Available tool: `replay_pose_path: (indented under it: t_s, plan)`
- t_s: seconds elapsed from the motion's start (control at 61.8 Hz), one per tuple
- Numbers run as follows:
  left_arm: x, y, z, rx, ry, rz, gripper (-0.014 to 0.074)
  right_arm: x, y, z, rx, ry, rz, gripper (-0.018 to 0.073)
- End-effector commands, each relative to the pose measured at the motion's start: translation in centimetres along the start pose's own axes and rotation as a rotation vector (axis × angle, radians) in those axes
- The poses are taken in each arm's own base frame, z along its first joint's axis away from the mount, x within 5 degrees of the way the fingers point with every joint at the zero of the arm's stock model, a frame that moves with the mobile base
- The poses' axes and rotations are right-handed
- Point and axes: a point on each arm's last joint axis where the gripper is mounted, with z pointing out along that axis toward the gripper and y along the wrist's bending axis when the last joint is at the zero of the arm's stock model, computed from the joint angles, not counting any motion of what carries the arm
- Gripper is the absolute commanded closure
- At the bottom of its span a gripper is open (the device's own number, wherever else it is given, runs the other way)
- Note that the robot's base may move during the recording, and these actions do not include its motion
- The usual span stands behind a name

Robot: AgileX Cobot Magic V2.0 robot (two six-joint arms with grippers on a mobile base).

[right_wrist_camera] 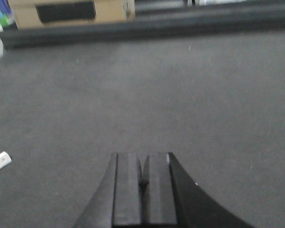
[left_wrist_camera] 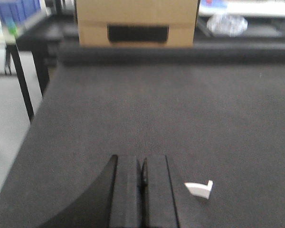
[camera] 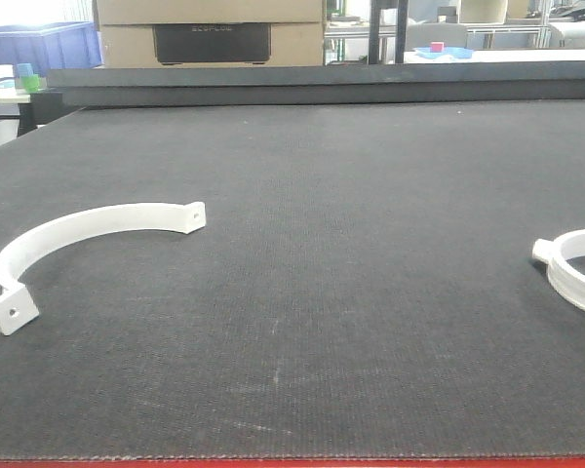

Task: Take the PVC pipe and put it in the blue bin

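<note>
A wide, dark grey felt-like tabletop (camera: 322,292) fills the front view. On its left side lies a curved PVC piece (camera: 78,229), a white half-ring lying flat with a small drilled tab at each end. At the right edge a second white ring piece (camera: 575,268) lies partly out of frame, well apart from the first. Far behind, beyond the tabletop's back edge, a blue bin (camera: 49,44) stands at upper left, beside a cardboard box (camera: 210,29) with a dark handle slot. In the left wrist view, the left pincer (left_wrist_camera: 143,190) has its two black fingers pressed together, gripping nothing, above bare tabletop; a small white tab end (left_wrist_camera: 199,189) lies near its right. In the right wrist view, the right pincer (right_wrist_camera: 143,190) is likewise closed tight and empty, with a white fragment (right_wrist_camera: 1,160) at the far left edge.
</note>
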Motion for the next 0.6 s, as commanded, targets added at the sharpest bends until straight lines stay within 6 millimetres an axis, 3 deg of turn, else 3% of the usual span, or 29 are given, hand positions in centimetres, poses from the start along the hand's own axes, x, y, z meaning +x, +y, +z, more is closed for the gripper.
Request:
replay_pose_path:
  t_s: [0.0,0.162,0.307,0.421,0.583]
  plan:
    - [-0.5,-0.1,3.0,0.020,0.098,-0.023,0.0707,-0.6,-0.2,2.3,0.012,0.084,0.008,0.0727]
    - [0.5,0.0,8.9,0.015,0.268,-0.030,0.0707,0.0,-0.8,6.6,0.034,0.248,0.026,0.0727]
    - [2.4,-0.1,12.2,0.034,0.434,-0.069,0.0707,1.6,-1.3,9.9,0.050,0.410,0.046,0.0727]
    - [3.3,-0.5,13.7,0.069,0.499,-0.137,0.0707,2.9,-1.8,12.3,0.068,0.574,0.045,0.0727]
    - [4.1,-0.8,14.4,0.089,0.570,-0.173,0.0707,3.5,-2.4,15.3,0.093,0.859,0.018,0.0712]
